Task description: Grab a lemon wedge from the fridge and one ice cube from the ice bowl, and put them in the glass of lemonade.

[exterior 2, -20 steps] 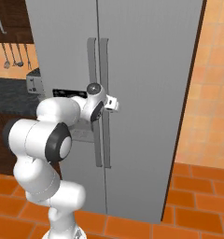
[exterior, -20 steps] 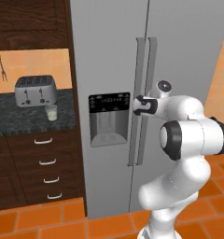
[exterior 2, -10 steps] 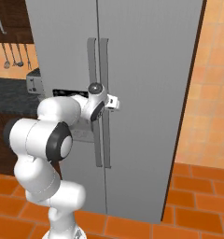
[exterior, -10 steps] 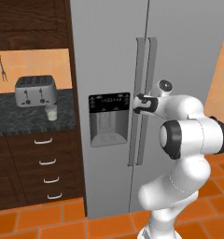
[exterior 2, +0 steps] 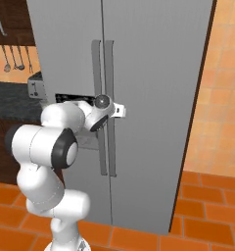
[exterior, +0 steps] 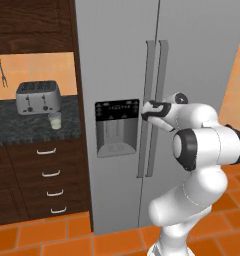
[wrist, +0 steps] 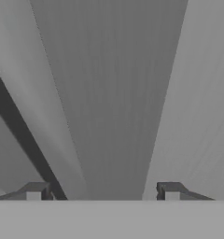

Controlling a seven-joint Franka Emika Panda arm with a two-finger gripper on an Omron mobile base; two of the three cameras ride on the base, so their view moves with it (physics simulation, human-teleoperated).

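I've got the gripper (wrist: 100,191) pressed up to the fridge (exterior: 117,50), jaws apart around a door handle (wrist: 116,93), so we're on opening it, next I clamp and pull, lemon wedge presumably inside, glass of lemonade (exterior: 54,120) waiting on the tabletop (exterior: 22,131) edge.

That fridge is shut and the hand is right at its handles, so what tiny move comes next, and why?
Probably close the gripper on the door handle: its fingers sit apart on either side of the bar, and the fridge is shut.
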